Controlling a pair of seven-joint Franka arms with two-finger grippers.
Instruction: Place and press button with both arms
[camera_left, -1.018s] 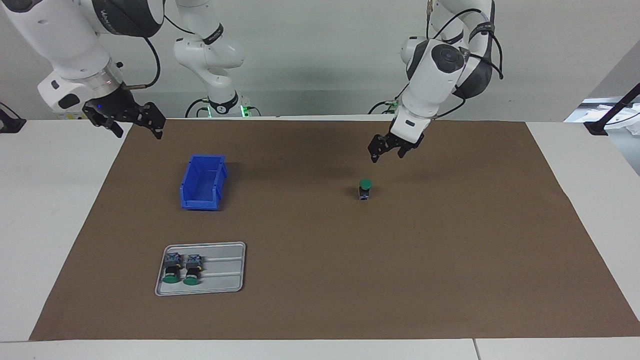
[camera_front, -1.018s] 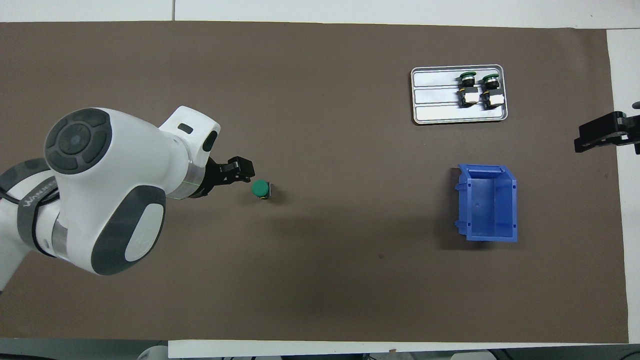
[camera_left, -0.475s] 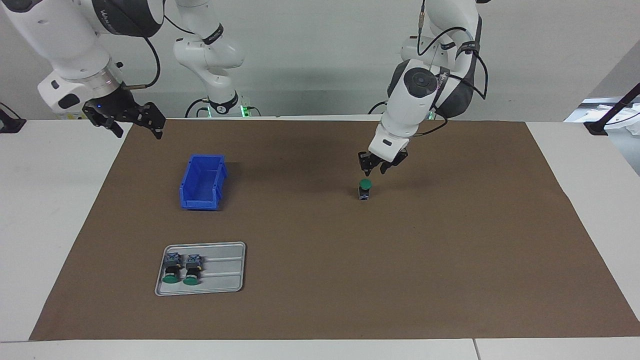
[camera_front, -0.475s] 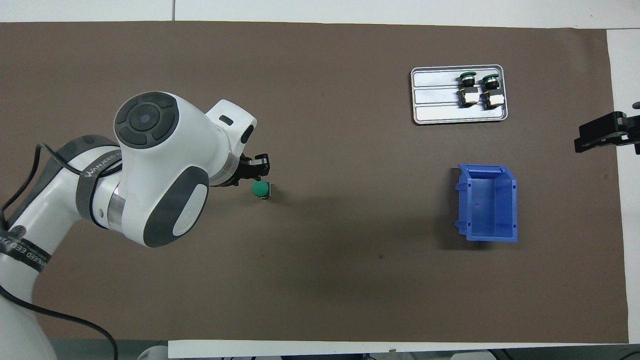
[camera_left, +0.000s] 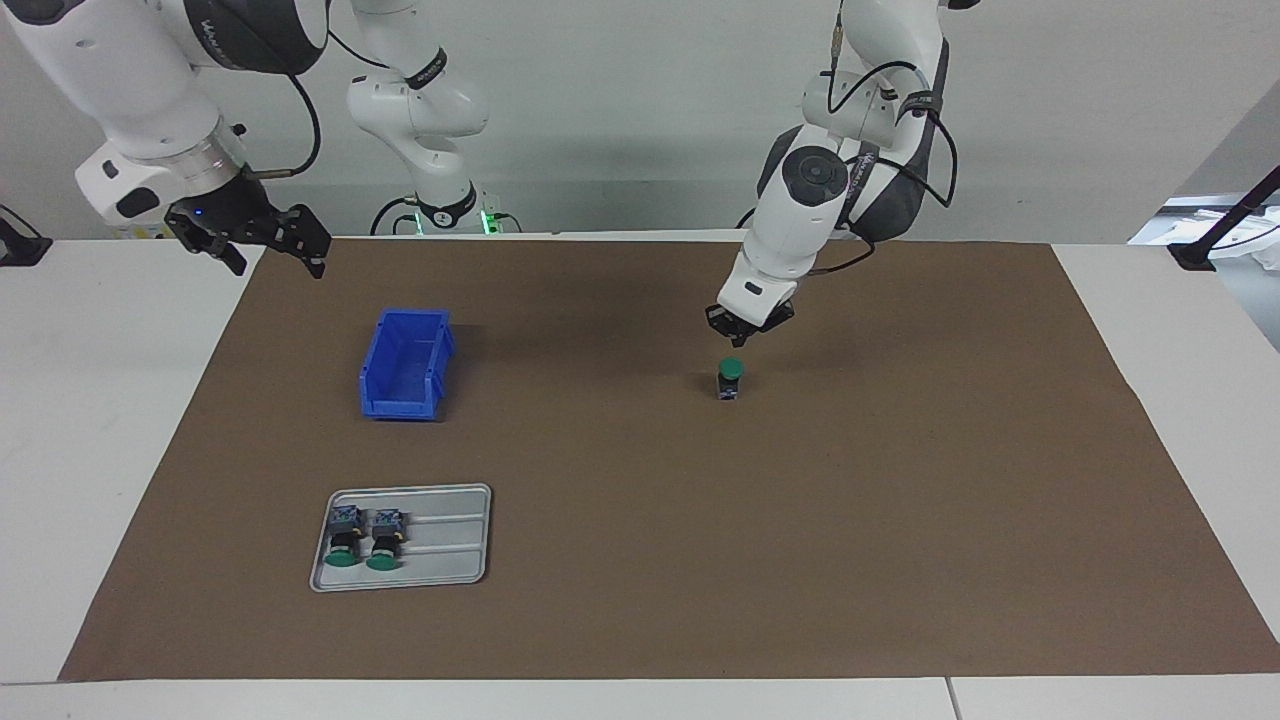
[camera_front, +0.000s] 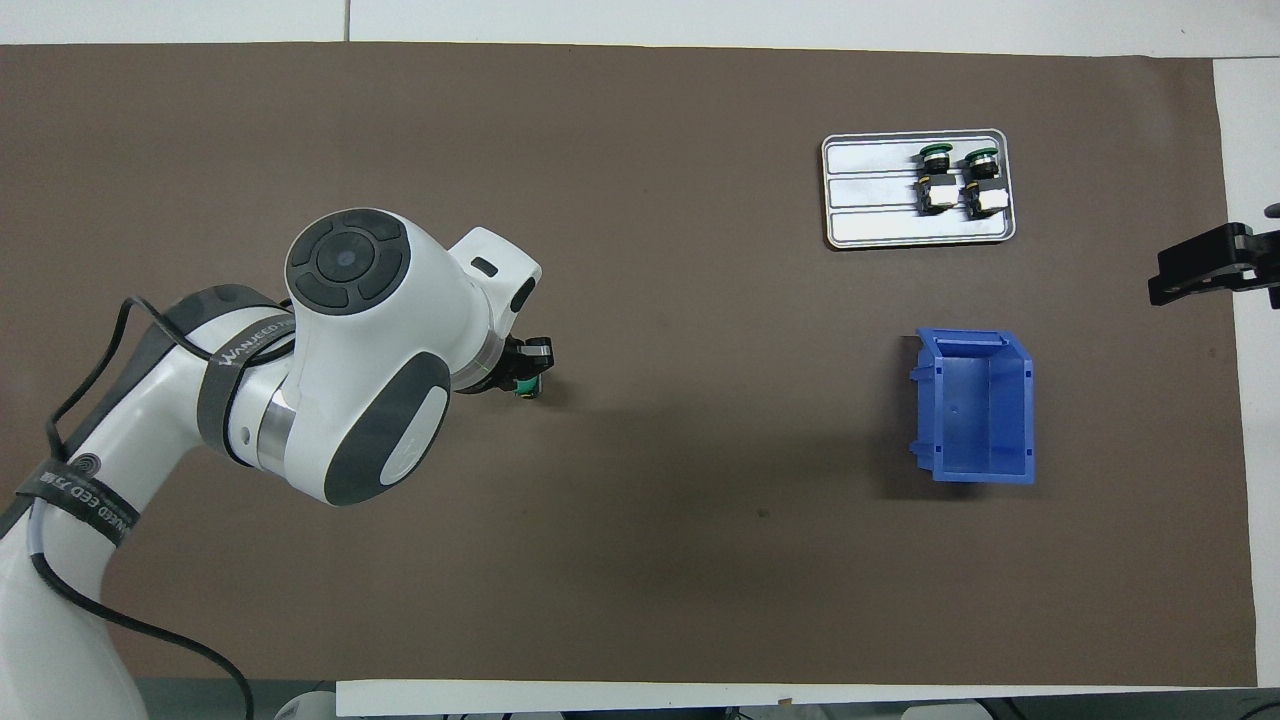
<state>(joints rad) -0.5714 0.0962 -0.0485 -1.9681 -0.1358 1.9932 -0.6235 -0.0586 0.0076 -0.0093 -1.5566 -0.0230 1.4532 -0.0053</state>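
Note:
A button (camera_left: 731, 378) with a green cap stands upright on the brown mat, toward the left arm's end. My left gripper (camera_left: 741, 340) hangs just over its cap, fingers together, with a small gap between fingertips and cap. In the overhead view the left gripper (camera_front: 527, 362) covers most of the button (camera_front: 524, 389). My right gripper (camera_left: 268, 250) is open and empty, waiting in the air over the mat's edge at the right arm's end; it also shows in the overhead view (camera_front: 1205, 272).
A blue bin (camera_left: 405, 365) (camera_front: 975, 405) sits toward the right arm's end. A grey metal tray (camera_left: 450, 565) (camera_front: 870, 225), farther from the robots than the bin, holds two more buttons (camera_left: 343, 540) (camera_left: 383, 540) lying on their sides.
My left arm has swung in from the side and brought its gripper over the button's cap, and its fingers have drawn together. The right arm, button, bin and tray have not moved.

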